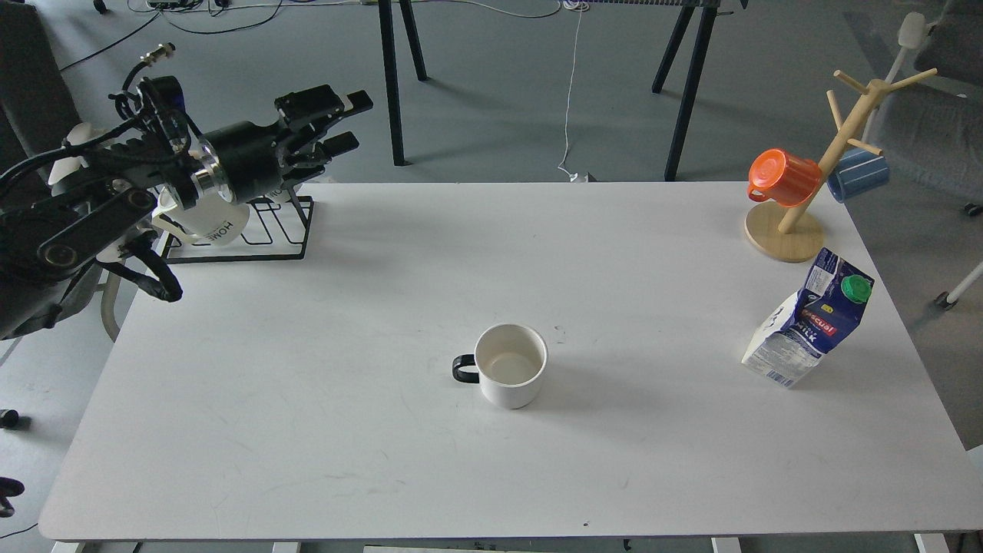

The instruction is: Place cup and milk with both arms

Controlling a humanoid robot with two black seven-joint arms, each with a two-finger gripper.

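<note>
Here the left gripper (pixel 347 121) gapes empty above a wire rack (pixel 269 230); cup (pixel 510 365) and milk (pixel 810 329) stand unobstructed

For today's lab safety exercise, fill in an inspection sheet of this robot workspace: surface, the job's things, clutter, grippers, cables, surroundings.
Surface: white table, faint scuffs and specks, no spill seen.
Job's things: white cup upright near the middle, handle to the left, nothing seen inside; milk carton at the right edge, green cap on, apart from the cup.
Clutter: wooden mug tree at the far right corner carrying an orange cup and a blue cup; black wire rack at the far left with a cream mug.
Grippers: left gripper open, raised above the rack, holding nothing; right one not in view.
Cables: white cord and dark leads on the floor beyond the table.
Surroundings: grey floor, black trestle legs.
</note>
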